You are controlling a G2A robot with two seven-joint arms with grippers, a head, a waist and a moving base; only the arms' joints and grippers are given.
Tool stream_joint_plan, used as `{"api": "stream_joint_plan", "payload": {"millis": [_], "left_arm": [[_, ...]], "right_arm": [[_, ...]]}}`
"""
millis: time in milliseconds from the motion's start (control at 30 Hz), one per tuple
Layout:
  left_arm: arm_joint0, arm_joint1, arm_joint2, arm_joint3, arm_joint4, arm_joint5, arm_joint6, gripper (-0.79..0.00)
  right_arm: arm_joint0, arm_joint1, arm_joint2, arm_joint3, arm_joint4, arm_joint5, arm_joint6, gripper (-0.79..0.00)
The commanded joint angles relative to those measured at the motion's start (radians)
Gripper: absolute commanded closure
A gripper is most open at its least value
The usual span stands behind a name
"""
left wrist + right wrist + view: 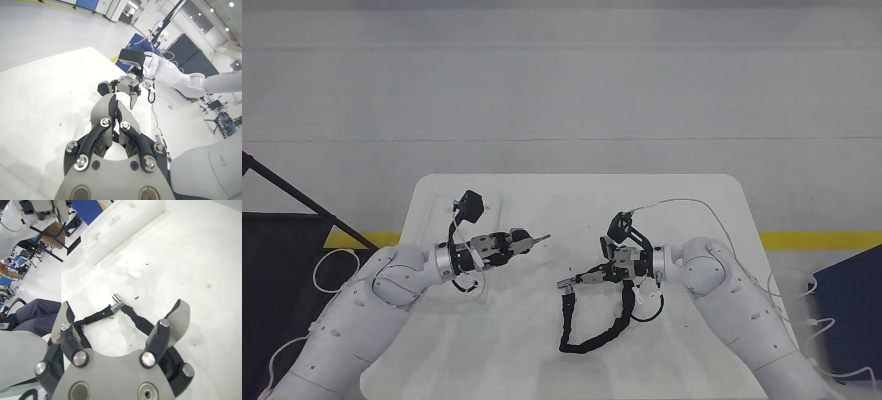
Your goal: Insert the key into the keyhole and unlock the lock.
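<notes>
a: lock (117,300) first. where does it sit?
b: its metal barrel lies flat on the counter (682,200). the black sleeved chain (136,318) loops away from it toward the robot. nothing grips it.
a: and the right end effector (122,303)?
b: spread wide and poised close over the lock, one finger out to each side of the barrel. i'd read that as lining up to pin the barrel, so it can't slide or roll when something pushes into it.
a: the key (540,239)?
b: a thin sliver pokes out of the left end effector (114,99), which is pinched tight on it. it's off the counter, near the lock on its left and a little farther from the robot, aimed past the barrel. it looks gripped by the head, so the blade is free to enter.
a: keyhole?
b: too small to tell which end carries it. the lock isn't yet braced, so that seems the step in hand. a blade that thin leaves little room for misalignment.
</notes>
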Motion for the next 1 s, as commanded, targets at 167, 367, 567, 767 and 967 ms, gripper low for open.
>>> {"api": "stream_joint_plan", "payload": {"millis": [167, 367, 567, 767, 967], "left_arm": [[0.096, 0.029, -0.130, -0.038, -0.004, -0.128, 0.027, 0.000], [0.162, 0.052, -0.238, -0.035, -0.055, -0.203, 0.027, 0.000], [0.162, 0.052, -0.238, -0.035, -0.055, -0.203, 0.027, 0.000], [0.162, 0.052, -0.238, -0.035, -0.055, -0.203, 0.027, 0.000], [0.162, 0.052, -0.238, -0.035, -0.055, -0.203, 0.027, 0.000]], "right_arm": [[0.000, 0.000, 0.000, 0.000, 0.000, 0.000, 0.000, -0.785], [0.000, 0.000, 0.000, 0.000, 0.000, 0.000, 0.000, -0.785], [-0.005, 0.005, 0.008, -0.069, -0.122, 0.066, -0.042, -0.785], [-0.023, 0.017, 0.017, -0.228, -0.432, 0.201, -0.075, -0.785], [-0.032, 0.026, -0.025, -0.343, -0.715, 0.289, 0.049, -0.785]]}}
